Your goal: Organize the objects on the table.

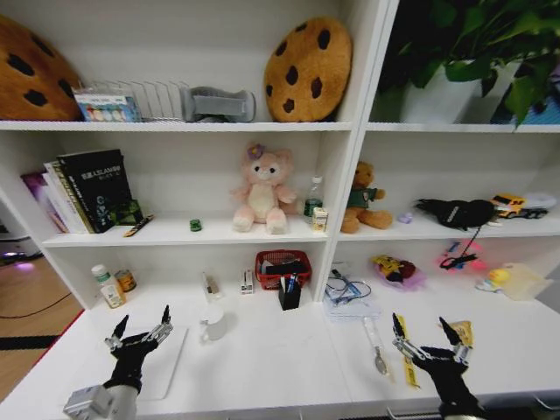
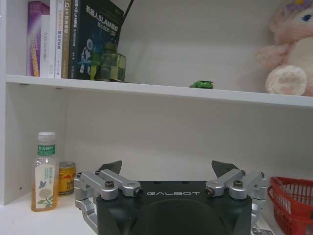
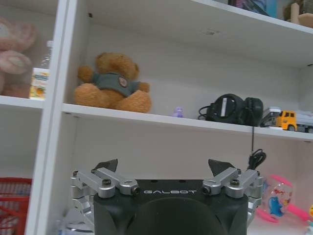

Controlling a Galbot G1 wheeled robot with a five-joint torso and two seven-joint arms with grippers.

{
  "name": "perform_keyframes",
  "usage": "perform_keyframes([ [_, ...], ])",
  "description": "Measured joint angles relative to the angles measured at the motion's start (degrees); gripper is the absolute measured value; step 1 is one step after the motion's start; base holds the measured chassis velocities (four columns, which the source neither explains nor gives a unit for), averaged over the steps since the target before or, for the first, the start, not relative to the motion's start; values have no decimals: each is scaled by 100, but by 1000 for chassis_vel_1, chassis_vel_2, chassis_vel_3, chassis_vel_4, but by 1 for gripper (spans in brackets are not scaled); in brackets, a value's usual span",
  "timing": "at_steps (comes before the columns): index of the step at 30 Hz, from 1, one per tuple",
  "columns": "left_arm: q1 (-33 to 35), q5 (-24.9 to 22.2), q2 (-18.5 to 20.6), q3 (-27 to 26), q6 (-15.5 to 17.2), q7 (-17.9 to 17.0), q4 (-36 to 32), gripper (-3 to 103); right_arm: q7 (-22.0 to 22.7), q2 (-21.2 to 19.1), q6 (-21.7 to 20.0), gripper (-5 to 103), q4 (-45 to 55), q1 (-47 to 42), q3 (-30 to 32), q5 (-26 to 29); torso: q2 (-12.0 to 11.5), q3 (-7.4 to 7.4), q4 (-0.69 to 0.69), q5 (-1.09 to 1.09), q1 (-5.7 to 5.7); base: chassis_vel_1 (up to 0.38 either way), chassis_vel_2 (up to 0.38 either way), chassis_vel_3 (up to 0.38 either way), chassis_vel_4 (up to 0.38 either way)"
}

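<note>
Hovering over the near edge of the table point(image 1: 280, 367), the left gripper point(image 1: 140, 328) and right gripper point(image 1: 426, 337) both stand with fingers spread wide and nothing between them; the wrist views agree, each showing its tips well apart (left gripper point(image 2: 166, 169), right gripper point(image 3: 166, 166)). Judged step: the very start, no object yet chosen or grasped. Closest to the left gripper lies a thin flat white slab point(image 1: 166, 363), possibly the laptop, long axis running from near edge toward the shelf wall. Just beside the right gripper a spoon point(image 1: 374, 346) lies with its bowl toward the near edge, handle pointing to the shelf back. The black pen holder point(image 1: 290, 293) stands mid-table against the red basket point(image 1: 282, 262). The green toy car point(image 1: 195, 225) sits on the shelf above, lying lengthwise along the shelf edge. The next move likely calls for lowering one gripper, fingers set across an object's short axis.
</note>
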Motion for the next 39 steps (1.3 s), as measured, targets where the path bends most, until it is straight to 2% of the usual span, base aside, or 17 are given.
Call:
perform_keyframes([
  [9, 0, 0, 0, 0, 0, -1, 1, 100, 80, 28, -114, 100, -129, 217, 45, 79, 0, 1, -1, -3, 1, -270, -265, 284, 274],
  [12, 0, 0, 0, 1, 0, 3, 0, 100, 164, 42, -188, 100, -162, 315, 53, 115, -1, 2, -2, 4, 2, -319, -330, 300, 314],
  [13, -1, 0, 0, 1, 0, 3, 0, 100, 186, 45, -236, 100, -188, 374, 53, 134, 0, 0, -2, -1, 0, -275, -309, 289, 278],
  [14, 0, 0, -1, 1, 0, 2, 0, 100, 227, 30, -328, 100, -222, 443, 55, 164, 1, 0, 0, -2, 0, -275, -239, 214, 278],
  [15, 0, 0, -1, 2, 0, 7, -1, 100, 275, -12, -502, 100, -280, 547, 54, 233, 0, 1, -3, 7, 1, -164, -239, 214, 119],
  [16, 0, 0, -1, 2, 0, 7, -1, 100, 275, -12, -502, 100, -280, 547, 54, 233, 0, 1, -3, 7, 1, -164, -239, 214, 119],
  [19, 0, 0, -1, 2, 0, 8, 0, 100, 431, -209, -1159, 100, -457, 962, 53, 552, 0, 0, -1, 0, 0, -31, -129, 88, 64],
  [20, 0, 0, -1, 2, 0, 8, 0, 100, 431, -209, -1159, 100, -457, 962, 53, 552, 0, 0, -1, 0, 0, -18, -69, 7, 62],
  [22, 0, 0, 0, 1, -1, 7, 0, 100, 437, -424, -1607, 100, -610, 1215, 52, 765, 1, 1, -1, -2, 0, 17, 39, -25, -15],
  [23, 0, 0, 0, 1, -1, 7, 0, 100, 437, -424, -1607, 100, -610, 1215, 52, 765, 1, 1, -1, -2, 0, 33, 78, -50, -29],
  [25, 0, 0, 1, -1, 0, 4, 0, 100, 338, -664, -1925, 100, -840, 1434, -2, 916, 1, 1, -1, -4, 0, 70, 95, -63, -74],
  [26, 0, 0, 1, -1, 0, 4, 0, 100, 338, -664, -1925, 100, -840, 1434, -2, 916, 1, 1, -1, -4, 0, 89, 95, -63, -80],
  [28, 0, 0, 1, -1, 0, 2, 0, 100, 282, -796, -2201, 100, -1125, 1676, -155, 977, 0, 0, -2, -4, 0, 77, 67, -44, -65],
  [34, 0, 0, 1, 0, 0, 1, 0, 100, 320, -833, -2507, 100, -1649, 2050, -393, 1012, 0, 1, -1, 0, 1, 11, 11, -3, -8],
  [39, 0, 0, 0, 0, -1, 1, 0, 100, 313, -817, -2490, 100, -2070, 2137, -424, 988, 0, 1, -3, 0, 1, 0, 0, 0, 0],
])
